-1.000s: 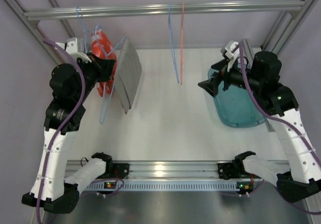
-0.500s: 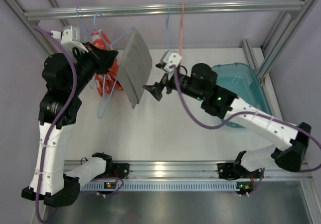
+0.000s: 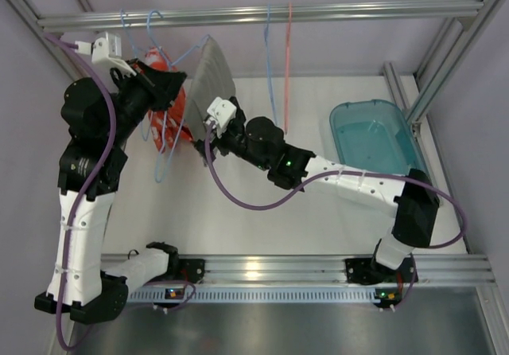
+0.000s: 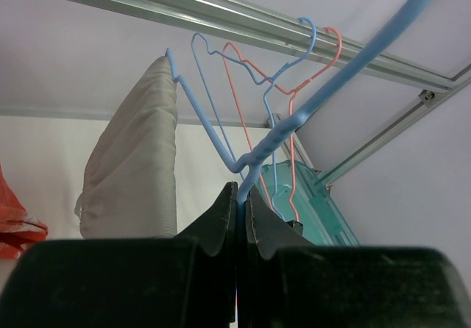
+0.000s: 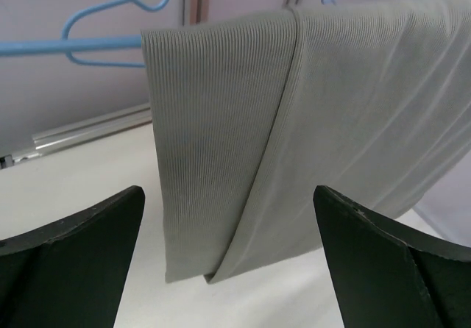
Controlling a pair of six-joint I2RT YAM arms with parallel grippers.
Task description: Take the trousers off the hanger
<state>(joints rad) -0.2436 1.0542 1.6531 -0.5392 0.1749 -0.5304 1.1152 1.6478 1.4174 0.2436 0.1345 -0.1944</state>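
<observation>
We find the trousers (image 5: 294, 122) not yet off the hanger (image 4: 294, 118). The left gripper (image 4: 241, 195) pinches its wire. The right gripper (image 5: 228, 225) gapes wide at their six o'clock.

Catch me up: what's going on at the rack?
The left tool is shut on the neck of the blue wire hanger, which carries the grey ribbed trousers folded over its bar. The right tool is open, facing the hanging fabric and not gripping it. The trousers are not yet off the hanger.
</observation>
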